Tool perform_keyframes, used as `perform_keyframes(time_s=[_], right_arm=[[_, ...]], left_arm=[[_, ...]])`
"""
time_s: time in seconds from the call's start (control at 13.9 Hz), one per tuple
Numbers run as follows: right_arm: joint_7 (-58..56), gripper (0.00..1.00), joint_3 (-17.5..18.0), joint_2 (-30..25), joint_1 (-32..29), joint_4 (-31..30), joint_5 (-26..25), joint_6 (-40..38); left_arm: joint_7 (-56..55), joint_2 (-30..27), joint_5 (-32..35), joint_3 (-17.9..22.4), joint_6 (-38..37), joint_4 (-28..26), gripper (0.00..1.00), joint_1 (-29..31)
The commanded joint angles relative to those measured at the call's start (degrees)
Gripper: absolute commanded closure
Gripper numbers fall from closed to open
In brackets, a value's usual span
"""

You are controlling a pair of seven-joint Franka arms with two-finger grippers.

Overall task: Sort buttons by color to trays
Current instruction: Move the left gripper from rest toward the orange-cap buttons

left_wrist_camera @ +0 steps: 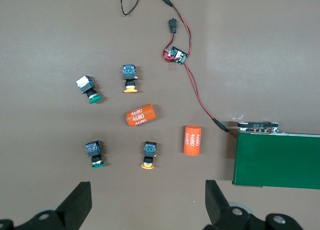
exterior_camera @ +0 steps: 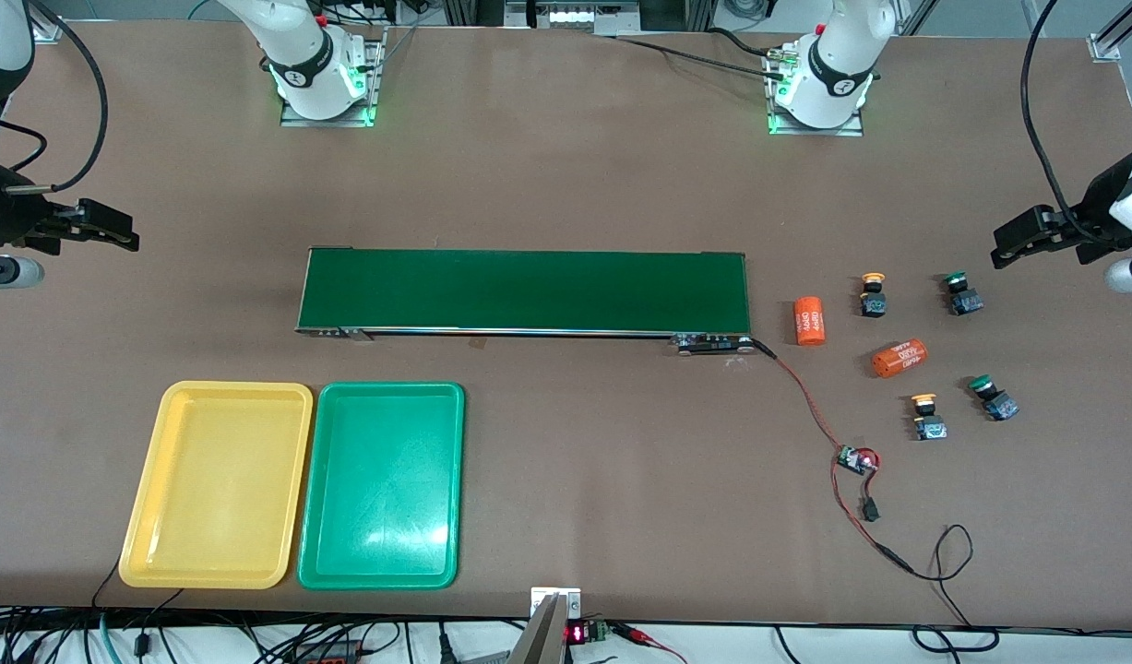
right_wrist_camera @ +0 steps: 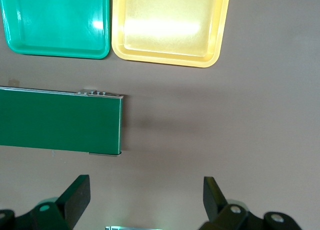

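Two yellow-capped buttons (exterior_camera: 873, 293) (exterior_camera: 926, 415) and two green-capped buttons (exterior_camera: 961, 292) (exterior_camera: 992, 397) lie on the table at the left arm's end. In the left wrist view they appear as yellow caps (left_wrist_camera: 149, 156) (left_wrist_camera: 130, 78) and green caps (left_wrist_camera: 95, 154) (left_wrist_camera: 88, 88). The yellow tray (exterior_camera: 160, 433) (right_wrist_camera: 170, 59) and the green tray (exterior_camera: 450, 433) (right_wrist_camera: 55, 52) sit side by side at the right arm's end, both with nothing in them. My left gripper (exterior_camera: 1013, 244) (left_wrist_camera: 148, 205) hangs open over the table beside the buttons. My right gripper (exterior_camera: 113, 231) (right_wrist_camera: 146, 202) hangs open over bare table, holding nothing.
Two orange cylinders with white print (exterior_camera: 809, 321) (exterior_camera: 899, 358) lie among the buttons. A long dark-green conveyor belt (exterior_camera: 524, 290) runs across the middle. A red-and-black cable with a small circuit board (exterior_camera: 856, 458) trails from the belt's end toward the front edge.
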Motion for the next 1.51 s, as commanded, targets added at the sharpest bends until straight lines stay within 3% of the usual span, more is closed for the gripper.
perform_keyframes(time_s=[0.0, 0.57, 1.43], right_arm=[[0.8, 0.00, 0.1, -0.8, 0.2, -0.3, -0.5, -0.3], [0.5, 0.00, 0.2, -0.6, 0.4, -0.3, -1.0, -0.4], [0.5, 0.00, 0.3, 1.0, 0.8, -0.4, -0.9, -0.7]], left_arm=[[1.2, -1.7, -0.6, -0.2, 0.1, -1.8, 0.00, 0.3], [0.1, -1.2, -0.4, 0.0, -2.0, -1.4, 0.00, 0.3], [0.3, 4.6, 0.0, 0.6, -3.8, -0.2, 0.00, 1.2]])
